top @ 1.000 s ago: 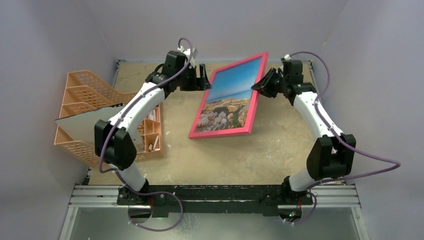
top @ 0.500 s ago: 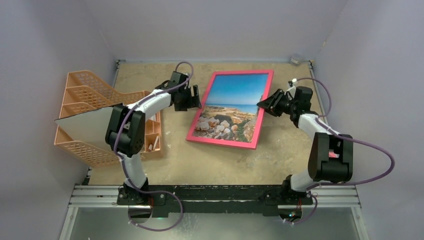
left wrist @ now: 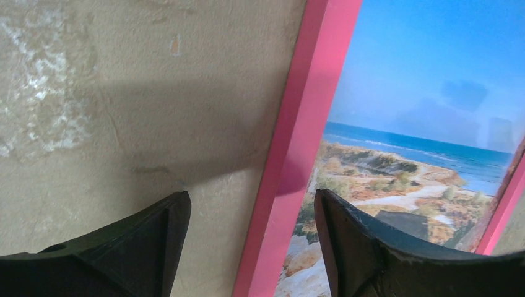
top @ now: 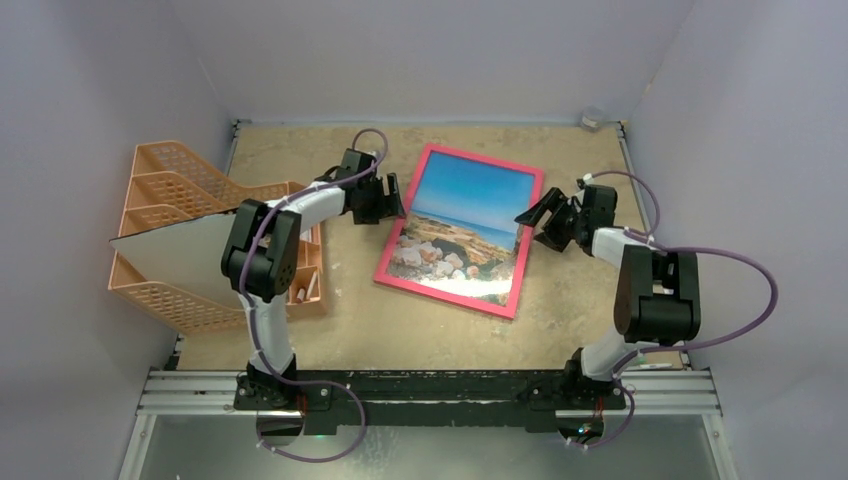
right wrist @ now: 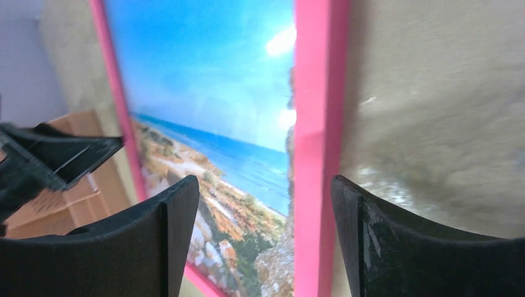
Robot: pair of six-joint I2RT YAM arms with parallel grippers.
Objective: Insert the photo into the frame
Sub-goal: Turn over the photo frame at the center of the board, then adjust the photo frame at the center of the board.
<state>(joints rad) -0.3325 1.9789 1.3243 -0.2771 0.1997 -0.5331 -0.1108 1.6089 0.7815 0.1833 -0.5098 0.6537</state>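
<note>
**Top external view.** The frame (top: 487, 162) lies face up on the table (top: 420, 335), far of centre and turned slightly askew. The photo (top: 460, 225) fills its opening, sky at the far end and rocks at the near end. The left gripper (top: 388, 198) sits at the frame's left rail and the right gripper (top: 535, 215) at its right rail. An orange mesh organiser (top: 165, 180) stands well apart on the left.

**Left wrist view.** The left gripper (left wrist: 251, 204) has its jaws spread wide over the pink rail (left wrist: 297, 142). Neither finger is seen pressing it, and nothing is held. The photo (left wrist: 421, 111) sits flush inside the rail.

**Right wrist view.** The right gripper (right wrist: 265, 185) is also wide, its fingers on either side of the right rail (right wrist: 316, 124) and clear of it. The view is slightly blurred.

**Finding.** The insertion appears complete and the assembly is set down. The back cannot be inspected from here. Judged outstanding: both arms need only draw clear.
</note>
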